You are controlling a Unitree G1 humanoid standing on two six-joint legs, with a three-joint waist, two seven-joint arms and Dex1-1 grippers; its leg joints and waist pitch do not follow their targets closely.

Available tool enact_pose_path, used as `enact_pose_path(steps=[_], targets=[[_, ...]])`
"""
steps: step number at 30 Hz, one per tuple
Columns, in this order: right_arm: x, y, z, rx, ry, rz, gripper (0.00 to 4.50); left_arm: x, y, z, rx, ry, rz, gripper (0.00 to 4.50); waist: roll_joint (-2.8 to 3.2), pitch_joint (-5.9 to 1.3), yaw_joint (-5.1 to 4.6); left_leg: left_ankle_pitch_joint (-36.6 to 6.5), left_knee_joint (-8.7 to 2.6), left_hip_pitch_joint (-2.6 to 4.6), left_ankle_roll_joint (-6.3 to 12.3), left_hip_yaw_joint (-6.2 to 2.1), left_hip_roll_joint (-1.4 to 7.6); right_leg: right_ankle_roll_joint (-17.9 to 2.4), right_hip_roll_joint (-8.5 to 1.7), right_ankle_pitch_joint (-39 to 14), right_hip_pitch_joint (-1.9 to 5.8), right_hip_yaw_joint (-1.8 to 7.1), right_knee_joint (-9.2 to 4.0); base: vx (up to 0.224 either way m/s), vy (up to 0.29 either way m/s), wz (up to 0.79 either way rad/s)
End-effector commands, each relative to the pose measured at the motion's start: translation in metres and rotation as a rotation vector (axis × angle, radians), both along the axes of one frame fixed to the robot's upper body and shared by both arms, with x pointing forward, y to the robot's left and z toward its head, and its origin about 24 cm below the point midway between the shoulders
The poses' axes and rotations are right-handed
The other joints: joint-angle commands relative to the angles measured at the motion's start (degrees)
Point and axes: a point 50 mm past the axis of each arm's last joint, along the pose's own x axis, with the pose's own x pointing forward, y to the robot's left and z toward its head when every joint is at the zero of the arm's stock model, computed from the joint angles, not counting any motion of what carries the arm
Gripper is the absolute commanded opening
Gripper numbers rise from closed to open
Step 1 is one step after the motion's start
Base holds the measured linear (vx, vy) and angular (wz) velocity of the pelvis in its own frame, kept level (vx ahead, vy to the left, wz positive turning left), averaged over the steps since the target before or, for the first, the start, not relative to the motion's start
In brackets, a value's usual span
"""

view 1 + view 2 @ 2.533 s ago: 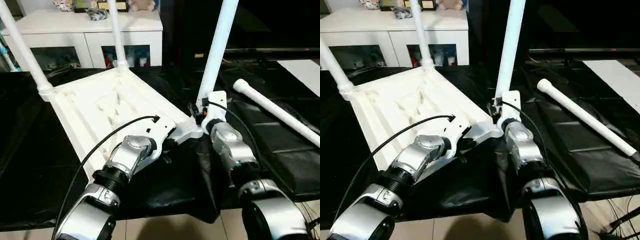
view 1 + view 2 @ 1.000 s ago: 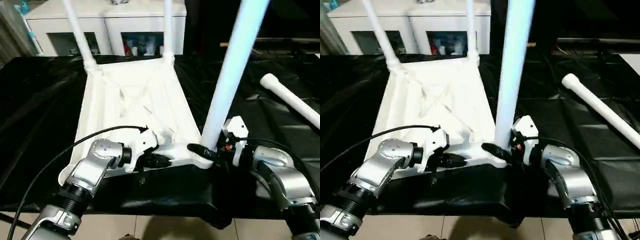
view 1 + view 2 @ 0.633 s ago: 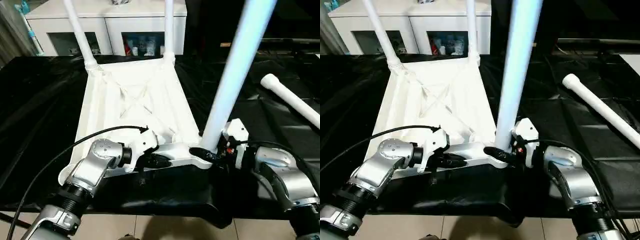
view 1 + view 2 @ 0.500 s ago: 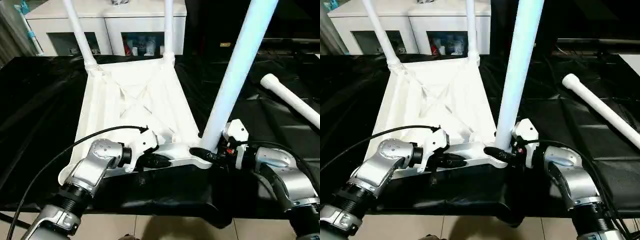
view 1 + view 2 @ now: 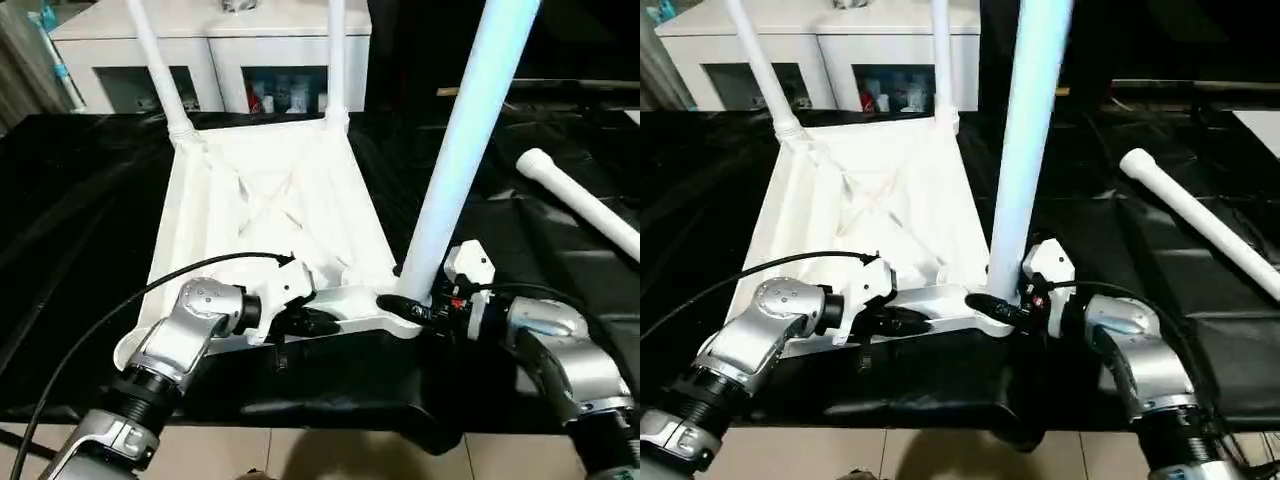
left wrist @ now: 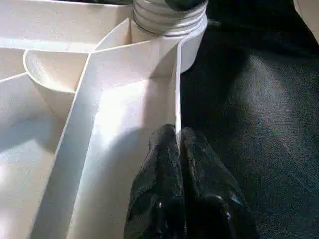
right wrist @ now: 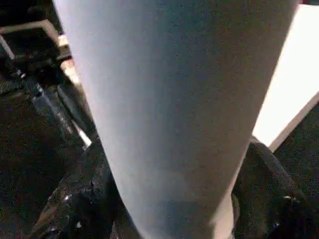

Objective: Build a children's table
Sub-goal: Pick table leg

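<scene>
The white tabletop (image 5: pixel 265 205) lies upside down on black cloth, ribbed X-braced underside up. Two white legs (image 5: pixel 155 60) (image 5: pixel 336 55) stand in its far corner sockets. A third leg (image 5: pixel 455 160) stands, leaning slightly, in the near right corner socket (image 6: pixel 169 20). My right gripper (image 5: pixel 408 306) is shut on this leg's base, one black finger (image 7: pixel 79 199) on each side. My left gripper (image 5: pixel 312 322) pinches the tabletop's near rim; its fingers (image 6: pixel 199 194) are shut on the thin wall. A fourth leg (image 5: pixel 580 205) lies loose on the cloth to the right.
A white cabinet (image 5: pixel 215 40) with glass doors stands behind the work surface. The black cloth (image 5: pixel 70 210) hangs over the near edge, with tiled floor (image 5: pixel 330 455) below. A black cable (image 5: pixel 150 300) arcs over my left forearm.
My right gripper's fingers have closed in on the base of the near right leg. The left gripper stays pinched on the rim.
</scene>
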Motion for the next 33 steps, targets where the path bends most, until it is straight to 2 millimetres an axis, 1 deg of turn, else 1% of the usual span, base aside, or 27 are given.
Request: enact_pose_path(steps=[1,2,3,4,5,6,7,8,9,11,12,13,14,15,16,17,19,22,23,24,27,28,29,30,31,32,33], targets=[[-0.002,-0.012,-0.016,-0.035,0.071,-0.095,2.59,-0.002,-0.003,-0.001,-0.020,0.017,-0.024,0.00,-1.06,-3.49,-0.23,-8.4,-3.93,0.65,4.72,-0.96,2.78,-12.7,-3.03,-10.7,3.26,2.28,-4.05,0.000,0.000,0.00],[-0.002,-0.012,-0.016,-0.035,0.071,-0.095,2.59,-0.002,-0.003,-0.001,-0.020,0.017,-0.024,0.00,-1.07,-3.35,-0.35,-9.9,-4.06,0.73,4.00,-0.98,2.77,-12.2,-3.07,-12.8,3.22,2.31,-4.29,0.000,0.000,0.00],[0.003,-0.012,-0.023,-0.020,0.085,-0.195,2.59,0.001,-0.006,-0.003,-0.025,0.021,0.026,0.00,-0.85,-3.24,-0.47,-11.2,-4.19,0.84,3.29,-1.03,2.78,-11.6,-3.14,-14.8,3.22,2.35,-4.52,0.000,0.000,0.00],[0.007,-0.011,-0.029,-0.003,0.099,-0.294,2.59,0.005,-0.010,-0.005,-0.025,0.019,0.083,0.00,-0.85,-2.87,-0.81,-12.7,-4.38,0.90,2.28,-0.96,2.67,-11.3,-3.19,-17.4,2.95,2.41,-4.94,0.000,0.000,0.00],[0.008,-0.010,-0.032,0.004,0.105,-0.327,2.59,0.006,-0.011,-0.005,-0.025,0.019,0.100,0.00,-0.89,-2.62,-1.07,-14.5,-4.64,1.10,1.50,-1.03,2.61,-10.7,-3.15,-20.3,2.85,2.31,-5.31,0.000,0.000,0.00],[0.010,-0.009,-0.035,0.013,0.115,-0.382,2.58,0.009,-0.014,-0.007,-0.025,0.019,0.128,0.00,-1.09,-2.59,-1.56,-17.1,-4.76,1.44,0.03,-1.32,2.48,-9.3,-3.24,-25.2,2.98,2.12,-5.67,0.000,0.000,0.00],[0.015,-0.003,-0.045,0.006,0.132,-0.491,2.57,0.016,-0.021,-0.009,-0.020,0.020,0.216,0.00,-1.06,-2.68,-1.77,-17.7,-4.82,1.53,-0.34,-1.40,2.49,-9.0,-3.27,-25.8,2.99,2.14,-5.73,0.000,0.000,0.00],[0.019,0.003,-0.051,-0.010,0.142,-0.568,2.57,0.021,-0.027,-0.011,-0.013,0.024,0.284,0.00,-0.86,-2.61,-2.45,-18.7,-4.82,1.67,-1.39,-1.42,2.37,-8.6,-3.16,-26.8,2.61,2.20,-5.92,0.000,0.000,0.00],[0.019,0.003,-0.051,-0.010,0.142,-0.568,2.56,0.021,-0.027,-0.011,-0.013,0.024,0.284,0.00,-0.98,-2.58,-2.62,-19.1,-4.87,1.82,-1.56,-1.49,2.24,-8.3,-3.17,-27.6,2.59,2.11,-6.20,0.000,0.000,0.00],[0.024,0.009,-0.056,-0.026,0.151,-0.655,2.56,0.028,-0.033,-0.012,-0.004,0.020,0.365,0.00,-0.94,-2.68,-2.82,-19.5,-4.77,1.79,-1.30,-1.62,2.06,-7.4,-3.29,-29.1,2.72,1.97,-6.52,0.000,0.000,0.00],[0.031,0.017,-0.059,-0.036,0.169,-0.745,2.56,0.037,-0.041,-0.012,0.006,0.011,0.451,0.00,-0.93,-2.57,-3.07,-20.0,-4.92,1.86,-0.94,-1.56,2.14,-7.1,-3.11,-29.7,2.57,1.92,-6.74,0.000,0.000,0.00],[0.036,0.021,-0.060,-0.044,0.177,-0.799,2.56,0.041,-0.046,-0.011,0.011,0.003,0.494,0.00,-0.69,-2.48,-3.32,-21.8,-4.88,2.19,-1.28,-1.71,1.92,-6.5,-3.12,-32.0,2.38,1.55,-7.07,0.000,0.000,0.00],[0.037,0.023,-0.060,-0.043,0.181,-0.813,2.56,0.042,-0.048,-0.010,0.011,0.004,0.505,0.00,-0.69,-2.37,-3.49,-22.6,-4.94,2.21,-1.35,-1.81,1.93,-6.2,-3.15,-33.1,2.35,1.40,-7.27,0.000,0.000,0.00],[0.046,0.032,-0.056,-0.057,0.180,-0.871,2.56,0.047,-0.057,-0.008,0.015,-0.006,0.546,0.00,-0.56,-2.35,-3.52,-23.9,-5.00,2.51,-1.45,-1.95,1.91,-5.3,-3.14,-34.4,2.29,1.10,-7.65,0.000,0.000,0.00],[0.046,0.032,-0.056,-0.057,0.180,-0.871,2.56,0.047,-0.057,-0.008,0.015,-0.006,0.546,0.00,-0.48,-2.32,-3.87,-26.0,-4.94,2.87,-1.75,-2.11,1.81,-4.9,-3.00,-35.0,2.06,0.73,-7.95,0.000,0.000,0.00],[0.049,0.034,-0.055,-0.053,0.180,-0.879,2.56,0.048,-0.058,-0.008,0.020,-0.011,0.543,0.00,-0.43,-2.39,-3.87,-26.5,-5.10,2.81,-1.69,-2.27,1.90,-4.6,-3.08,-34.7,2.35,0.61,-8.05,0.000,0.000,0.00],[0.051,0.037,-0.053,-0.046,0.183,-0.876,2.56,0.049,-0.059,-0.007,0.029,-0.021,0.539,0.00,-0.53,-2.70,-3.89,-25.4,-5.73,1.94,-0.90,-2.52,2.19,-5.2,-3.30,-30.0,3.11,0.76,-7.66,0.000,0.000,0.00],[0.055,0.042,-0.052,-0.041,0.187,-0.880,2.56,0.050,-0.058,-0.007,0.040,-0.029,0.537,0.00,-0.60,-2.77,-3.84,-25.0,-5.77,2.06,-0.55,-2.22,2.24,-6.7,-3.30,-26.7,2.90,1.15,-7.46,0.000,0.000,0.00],[0.057,0.045,-0.050,-0.015,0.191,-0.866,2.56,0.050,-0.056,-0.007,0.052,-0.034,0.530,0.00,-0.77,-2.79,-3.99,-24.9,-5.75,1.99,-0.30,-2.12,2.21,-7.8,-3.38,-25.9,2.88,1.34,-7.29,0.000,0.000,0.00],[0.057,0.045,-0.050,-0.015,0.191,-0.866,2.56,0.050,-0.056,-0.007,0.052,-0.034,0.530,0.00,-0.71,-2.76,-4.07,-25.1,-5.73,2.01,-0.30,-2.13,2.21,-8.0,-3.41,-26.0,2.83,1.34,-7.24,0.000,0.000,0.00],[0.061,0.055,-0.041,0.105,0.184,-0.792,2.56,0.050,-0.051,-0.009,0.077,-0.042,0.510,0.00,-0.81,-2.64,-4.22,-25.6,-5.65,2.19,0.09,-2.00,2.20,-8.2,-3.44,-26.9,2.70,1.38,-7.45,0.000,0.000,0.00],[0.062,0.055,-0.040,0.110,0.181,-0.786,2.56,0.050,-0.050,-0.009,0.079,-0.043,0.509,0.00,-0.87,-2.63,-4.28,-25.8,-5.66,2.13,0.22,-1.99,2.20,-8.2,-3.47,-27.2,2.74,1.38,-7.49,0.000,0.000,0.00],[0.063,0.057,-0.036,0.132,0.162,-0.759,3.11,0.051,-0.049,-0.010,0.086,-0.045,0.503,0.00,-0.90,-2.58,-4.33,-25.9,-5.66,2.09,0.36,-2.02,2.17,-8.0,-3.49,-28.2,2.72,1.29,-7.60,0.000,0.000,0.00],[0.064,0.058,-0.033,0.140,0.150,-0.744,3.25,0.051,-0.048,-0.010,0.090,-0.045,0.499,0.00,-0.90,-2.56,-4.34,-25.9,-5.64,2.16,0.33,-1.99,2.18,-7.9,-3.46,-28.6,2.64,1.31,-7.67,0.000,0.000,0.00],[0.065,0.058,-0.027,0.142,0.115,-0.701,3.24,0.050,-0.045,-0.012,0.105,-0.046,0.481,0.00,-0.91,-2.57,-4.29,-26.2,-5.62,2.25,0.45,-1.99,2.15,-7.7,-3.49,-29.2,2.59,1.27,-7.76,0.000,0.000,0.00],[0.065,0.058,-0.023,0.146,0.092,-0.659,3.45,0.049,-0.043,-0.013,0.118,-0.045,0.467,0.00,-0.93,-2.46,-4.44,-26.5,-5.80,1.96,0.47,-2.21,2.21,-7.2,-3.48,-29.8,2.77,1.20,-7.70,0.000,0.000,0.00],[0.065,0.057,-0.020,0.148,0.081,-0.639,3.45,0.049,-0.041,-0.013,0.123,-0.044,0.461,0.00,-0.98,-2.50,-4.74,-25.7,-6.09,1.16,0.32,-2.56,2.33,-6.8,-3.58,-29.4,3.44,1.08,-7.44,0.000,0.000,0.00]])
